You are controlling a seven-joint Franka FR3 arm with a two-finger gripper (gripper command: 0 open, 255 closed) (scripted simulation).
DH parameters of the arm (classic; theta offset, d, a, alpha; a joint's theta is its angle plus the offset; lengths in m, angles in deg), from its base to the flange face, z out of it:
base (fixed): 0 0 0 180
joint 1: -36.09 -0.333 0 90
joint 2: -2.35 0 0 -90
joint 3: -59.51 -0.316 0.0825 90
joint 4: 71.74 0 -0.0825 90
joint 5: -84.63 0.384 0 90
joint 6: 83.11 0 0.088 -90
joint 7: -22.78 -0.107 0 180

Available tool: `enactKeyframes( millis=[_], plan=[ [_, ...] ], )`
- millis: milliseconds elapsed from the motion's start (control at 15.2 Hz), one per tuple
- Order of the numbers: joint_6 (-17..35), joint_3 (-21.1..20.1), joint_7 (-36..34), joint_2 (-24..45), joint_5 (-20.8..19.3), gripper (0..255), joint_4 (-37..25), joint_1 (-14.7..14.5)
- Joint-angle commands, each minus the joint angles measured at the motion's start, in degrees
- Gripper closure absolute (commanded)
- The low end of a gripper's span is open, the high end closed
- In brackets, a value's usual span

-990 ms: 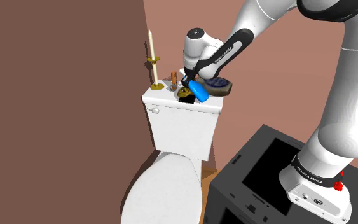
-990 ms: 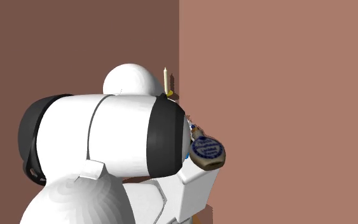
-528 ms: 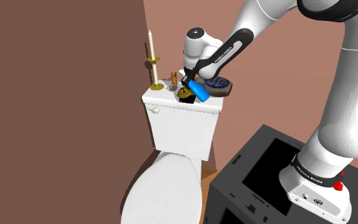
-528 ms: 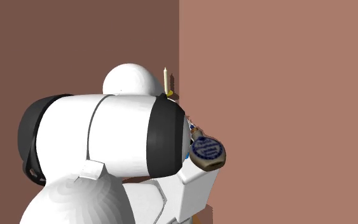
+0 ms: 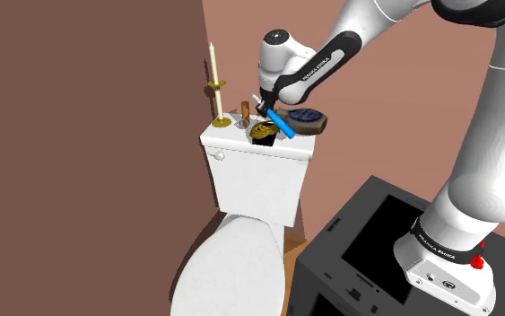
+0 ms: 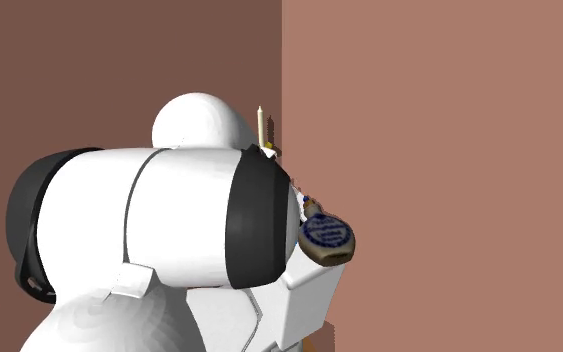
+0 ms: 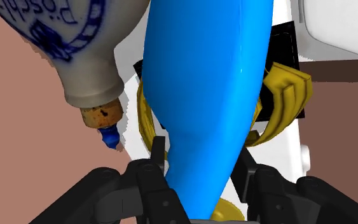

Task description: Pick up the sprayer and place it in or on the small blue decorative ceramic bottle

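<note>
Above the toilet tank lid (image 5: 230, 140), near its wall-side edge, the hand (image 5: 269, 106) is closed on the bright blue sprayer (image 5: 282, 124). In the wrist view both black fingers (image 7: 153, 170) press against the sprayer's (image 7: 204, 95) narrow end, one on each side, and its wider body extends away from the hand (image 7: 199, 181).

In the shoulder view the sprayer hangs tilted, its lower end between a black-and-gold ornament (image 5: 261, 135) and the bottle (image 5: 308, 118). We cannot tell whether it touches either.

The bottle is a squat grey-beige flask with blue decoration, lying on its side at the lid's end nearest the stand (image 5: 371, 235). Its corked neck (image 7: 100, 112) points toward the sprayer, just beside it. In the second exterior view the bottle (image 6: 327, 236) shows past the arm's big white joint (image 6: 174, 225), close to the wall.

At the lid's opposite end a tall cream candle (image 5: 213, 75) stands upright in a brass holder. A small brown cylinder (image 5: 245, 110) stands between the candle and the hand.
</note>
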Motion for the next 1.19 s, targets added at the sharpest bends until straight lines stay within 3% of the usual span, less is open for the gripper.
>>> enactKeyframes(
  millis=[0,1122],
  plan=[
    [-1.2,-0.3,1.1,-0.8,1.0,255,-0.5,0.2],
    [-11.5,-2.1,8.9,-7.1,8.1,255,-5.4,0.6]
  ],
)
